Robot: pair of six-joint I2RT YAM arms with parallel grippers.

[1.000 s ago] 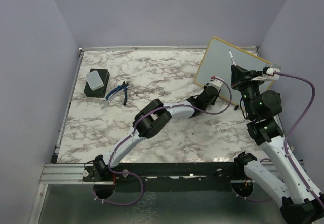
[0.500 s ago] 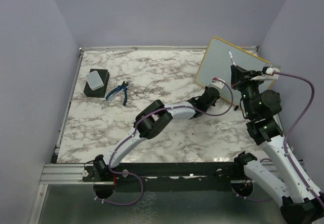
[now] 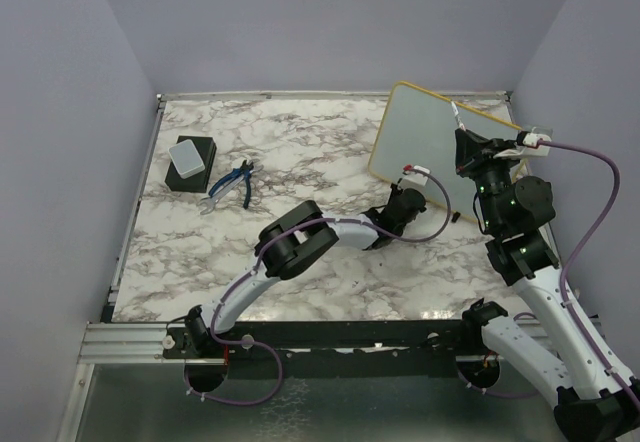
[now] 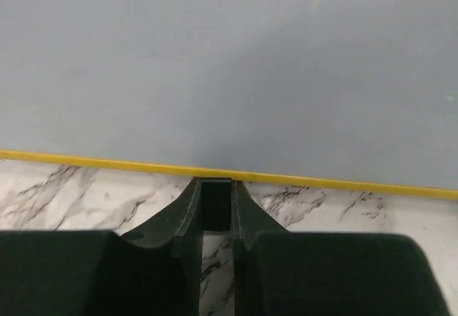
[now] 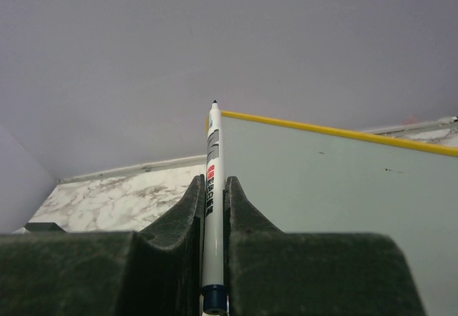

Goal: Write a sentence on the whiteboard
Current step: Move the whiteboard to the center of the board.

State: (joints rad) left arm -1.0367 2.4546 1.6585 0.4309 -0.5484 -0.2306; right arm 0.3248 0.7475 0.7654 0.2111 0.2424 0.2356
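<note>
Left gripper [image 4: 215, 184] clamps whiteboard [image 4: 229, 66] | right gripper [image 5: 213, 181] clamps marker [image 5: 212, 137] | one each; one eraser [image 3: 189, 162]

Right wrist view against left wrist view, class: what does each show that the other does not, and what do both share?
Only the right wrist view shows the marker, clamped in the right gripper, and the purple wall. Only the left wrist view shows the left gripper closed on a small black foot under the whiteboard. Both share the whiteboard's face, no writing visible, its yellow frame and the marble table.
</note>
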